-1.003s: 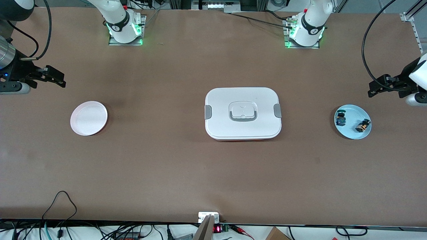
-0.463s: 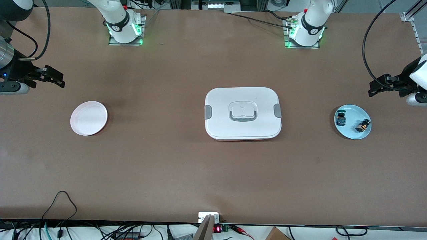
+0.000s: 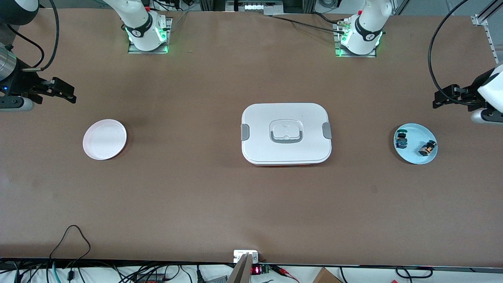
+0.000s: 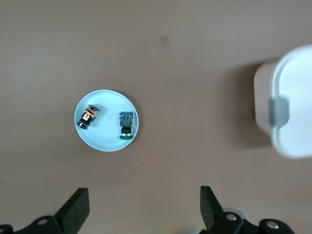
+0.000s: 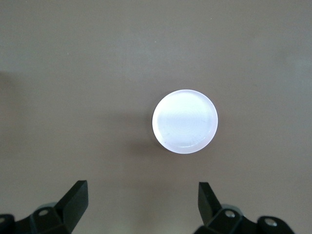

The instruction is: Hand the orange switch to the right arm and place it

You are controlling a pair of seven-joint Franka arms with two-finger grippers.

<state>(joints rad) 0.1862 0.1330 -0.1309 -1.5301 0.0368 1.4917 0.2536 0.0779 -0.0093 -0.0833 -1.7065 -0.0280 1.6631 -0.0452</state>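
The orange switch (image 3: 427, 148) (image 4: 87, 116) lies on its side on a small light-blue plate (image 3: 414, 156) (image 4: 107, 138) at the left arm's end of the table. A similar black switch with blue and green parts (image 3: 401, 140) (image 4: 126, 125) lies next to it on that plate. My left gripper (image 3: 442, 100) (image 4: 145, 195) hangs open and empty over bare table just beside the blue plate. At the right arm's end, my right gripper (image 3: 65, 91) (image 5: 143, 192) hangs open and empty over bare table beside a pale pink plate (image 3: 104, 139) (image 5: 185, 121).
A white lidded box (image 3: 286, 133) (image 4: 287, 102) with grey side clips stands in the middle of the table between the two plates. Cables hang past both arms near the table's ends.
The left gripper has drifted slightly toward the bases' edge of the table. The right gripper has hardly moved. Both stay open; the switches have not moved.
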